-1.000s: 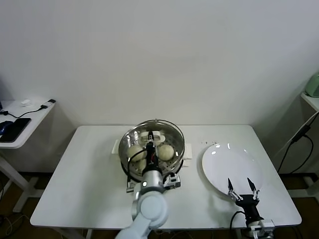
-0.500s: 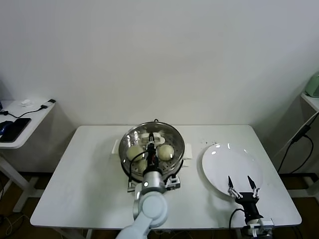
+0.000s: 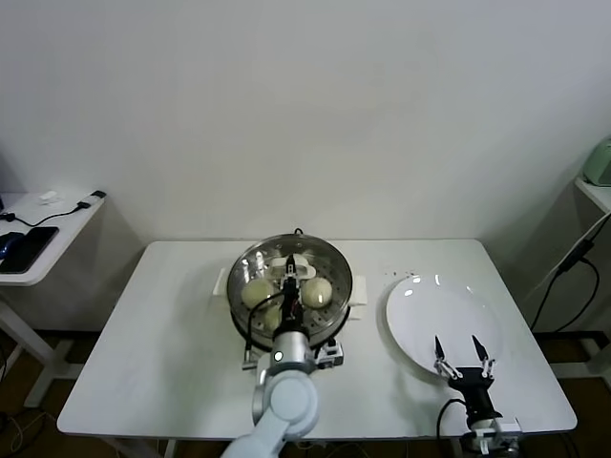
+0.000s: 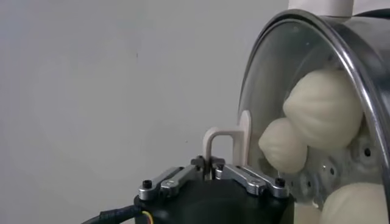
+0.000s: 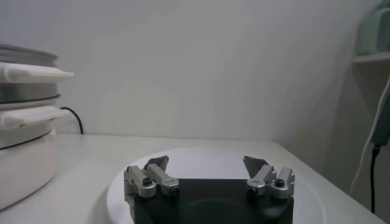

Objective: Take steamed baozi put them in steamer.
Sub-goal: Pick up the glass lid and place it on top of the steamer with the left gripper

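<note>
Jaws of left gripper (image 4: 210,161) are drawn together, a cream handle between them. It hangs over the steamer (image 3: 339,262) bowl, pointing away from the robot. My read: the lid has been set down and nothing is being carried.

Steamed baozi (image 4: 323,109) are in the steamer, on the perforated tray, off to one side of the closed jaws and below them. Left wrist view shows three. In the head view the arm covers the middle of the pot, so I can't confirm a fourth. They sit spread around the tray.

A cream handle (image 4: 226,137) stands between the left fingertips. Probably the steamer's lid handle, but can't tell if the tips touch it.

Right gripper (image 3: 456,345) has its jaws wide apart with nothing in them, parked low at the near rim of the plate (image 3: 430,305), which lies just ahead of it. No bun shows on the plate, so I judge loading done or nearly so, and the right arm is idle.
</note>
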{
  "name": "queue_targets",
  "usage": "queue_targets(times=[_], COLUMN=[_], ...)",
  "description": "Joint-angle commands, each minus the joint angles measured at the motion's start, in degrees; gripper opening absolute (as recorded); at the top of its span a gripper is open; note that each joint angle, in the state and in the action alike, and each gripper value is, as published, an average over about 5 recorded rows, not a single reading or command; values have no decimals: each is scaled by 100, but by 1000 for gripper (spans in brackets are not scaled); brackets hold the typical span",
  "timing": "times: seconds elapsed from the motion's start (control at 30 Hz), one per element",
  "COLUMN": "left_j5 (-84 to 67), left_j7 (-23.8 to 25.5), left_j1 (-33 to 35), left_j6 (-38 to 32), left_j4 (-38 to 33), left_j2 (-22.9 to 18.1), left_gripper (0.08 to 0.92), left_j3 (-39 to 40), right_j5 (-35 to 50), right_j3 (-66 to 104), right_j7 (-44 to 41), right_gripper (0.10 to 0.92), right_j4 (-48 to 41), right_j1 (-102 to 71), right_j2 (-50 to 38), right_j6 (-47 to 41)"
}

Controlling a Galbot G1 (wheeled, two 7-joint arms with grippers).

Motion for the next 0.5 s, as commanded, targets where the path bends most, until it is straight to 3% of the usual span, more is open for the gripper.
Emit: queue_targets(times=[0.03,0.23,0.5], left_j5=[-322,-965,-2769], left_j7=[80,89,-647], left_j1=[39,273,933], left_j6=[16,-24,-827], left_j4=[-484,-1250,-2035], left_j2=[142,421,594], left_gripper=[197,370,604], left_j3=[61,64,-381], right_j5=[-25,-29,51], right_j3=[-6,-38,-258], right_j7=[-14,-21,-15], right_gripper=[823,823,823], right_j4=[53,58,-7], right_j1=[-7,25,136], right_j2=[-37,-61,-77], right_j6=[-11,-57,-175])
